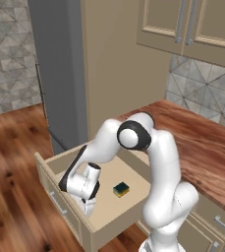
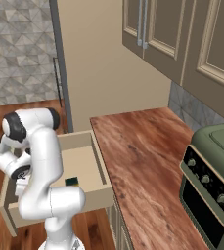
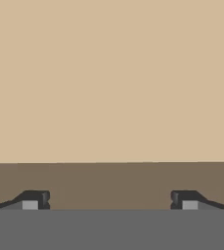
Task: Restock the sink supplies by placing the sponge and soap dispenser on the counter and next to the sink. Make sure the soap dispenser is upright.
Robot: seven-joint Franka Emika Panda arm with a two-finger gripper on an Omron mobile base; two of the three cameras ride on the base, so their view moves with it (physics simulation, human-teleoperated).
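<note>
Sponge (image 1: pixel 121 189) lies flat on the floor of the open drawer (image 1: pixel 115 216), toward the side nearest the cabinets, green face up over a yellow base; also seen in the right base view (image 2: pixel 72 181). Soap dispenser not located. Gripper (image 3: pixel 109 199) is down inside the drawer, beside the sponge but apart from it, fingers (image 3: pixel 35 199) spread wide with nothing between them; hand view faces bare drawer wall and floor. Judgement: sponge should be light, soft and compressible, with a rough top and low slip risk. Best hold is across the two long sides at mid-height, straight from above; squeeze gently, since hard closure would deform it. Tabletop (image 2: pixel 143 161) lies just beside the drawer.
</note>
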